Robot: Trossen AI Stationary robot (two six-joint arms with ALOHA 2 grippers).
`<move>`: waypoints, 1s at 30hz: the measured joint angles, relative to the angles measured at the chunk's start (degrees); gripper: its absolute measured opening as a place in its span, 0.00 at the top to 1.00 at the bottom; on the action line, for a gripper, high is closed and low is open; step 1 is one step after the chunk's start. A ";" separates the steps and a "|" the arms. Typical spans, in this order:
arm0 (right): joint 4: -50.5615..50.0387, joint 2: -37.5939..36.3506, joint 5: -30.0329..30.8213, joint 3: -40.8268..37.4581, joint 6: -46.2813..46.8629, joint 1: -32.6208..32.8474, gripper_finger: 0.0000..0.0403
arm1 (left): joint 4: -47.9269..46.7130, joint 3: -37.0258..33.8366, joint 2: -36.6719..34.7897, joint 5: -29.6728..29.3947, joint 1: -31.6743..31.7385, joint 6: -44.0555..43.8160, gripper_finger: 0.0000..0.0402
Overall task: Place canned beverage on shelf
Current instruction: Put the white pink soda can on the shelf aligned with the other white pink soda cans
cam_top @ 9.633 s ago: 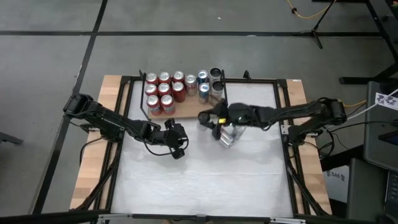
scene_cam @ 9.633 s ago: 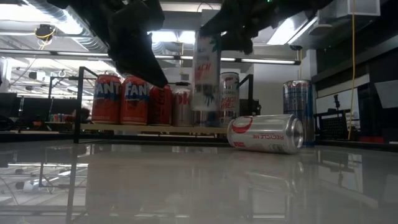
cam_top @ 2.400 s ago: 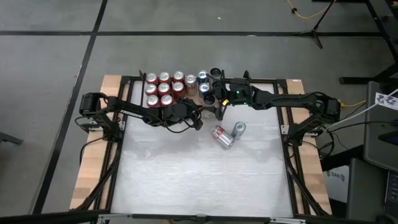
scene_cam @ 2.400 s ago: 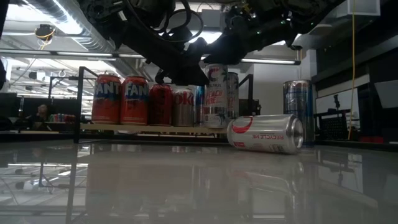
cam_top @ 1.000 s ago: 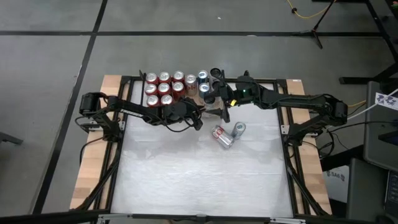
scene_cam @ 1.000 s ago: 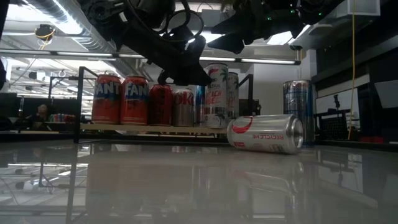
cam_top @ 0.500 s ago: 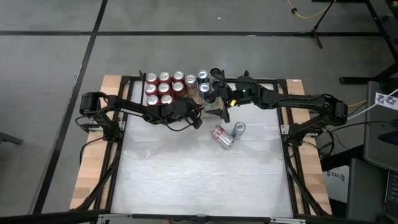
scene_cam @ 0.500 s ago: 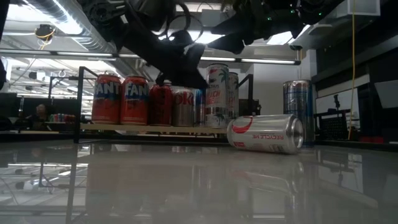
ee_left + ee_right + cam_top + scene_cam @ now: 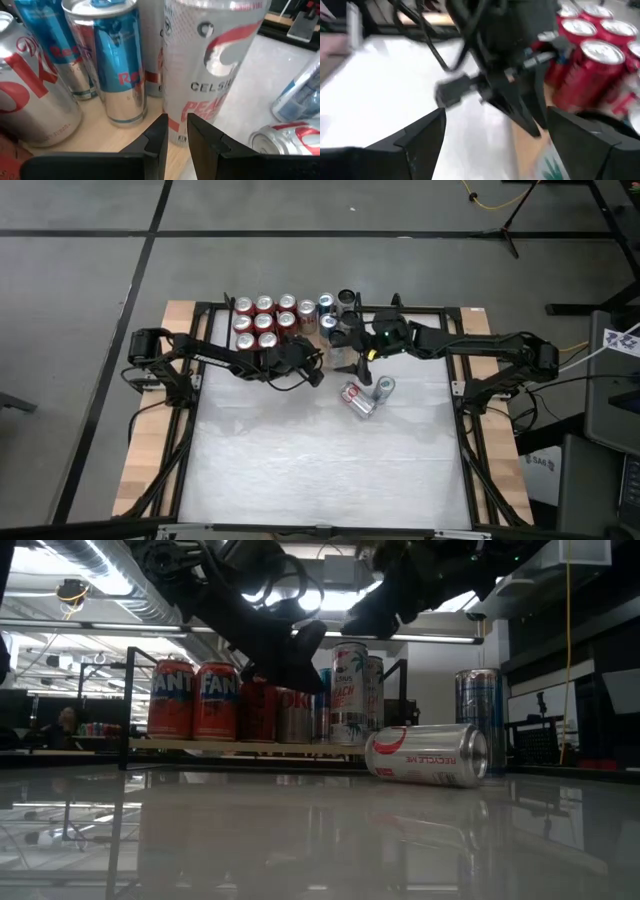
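The shelf [image 9: 300, 360] lies at the table's far side, with red cans [image 9: 262, 323] standing at its left and silver and blue cans [image 9: 107, 65] farther right. A tall white canned beverage [image 9: 215, 65] stands upright at the shelf's right near corner [image 9: 350, 695]. My left gripper [image 9: 176, 135] is level with its lower wall, its fingers almost together with nothing between them. My right gripper [image 9: 495, 150] hangs open above and to the right of that can [image 9: 385, 605], holding nothing. My left gripper comes at the white can from the table's left and near side, slanting a little down. Its fingertips [image 9: 162, 132] stand right at the can's lower wall [image 9: 200, 125]. I cannot tell whether they touch it.
A silver-and-red can [image 9: 357, 400] lies on its side on the white tabletop just right of the shelf. A blue-and-silver can [image 9: 383, 388] stands upright beside it. Black rails [image 9: 455, 370] frame the table. The near half of the tabletop [image 9: 320, 470] holds nothing.
Both grippers have tipped their fingers a little further down, the left moving across to the white can and the right shifting a little. The white can, held up in my right gripper before, now stands on the shelf, and the other cans are as before.
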 joint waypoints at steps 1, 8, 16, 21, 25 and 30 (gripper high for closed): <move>-0.99 0.01 1.70 0.00 -0.59 0.41 0.18 | 0.32 0.00 0.00 0.00 0.00 0.00 0.84; -2.58 0.00 10.35 0.00 -1.58 1.22 0.18 | 1.95 0.00 0.00 -0.06 0.00 -0.03 0.84; -3.26 0.00 10.06 0.04 -2.32 1.23 0.18 | 4.45 0.00 0.00 -0.09 0.00 -0.03 0.84; -3.93 0.00 9.46 0.04 -2.13 1.23 0.18 | 5.06 0.00 0.00 -0.11 -0.07 -1.18 0.84; -4.30 -1.15 7.79 -0.07 -2.10 1.23 0.18 | 5.61 0.00 0.00 -0.86 -0.09 -1.65 0.84; -5.21 -4.30 7.40 -0.02 -2.33 1.23 0.18 | 5.61 0.00 0.00 -6.13 -0.09 -4.47 0.84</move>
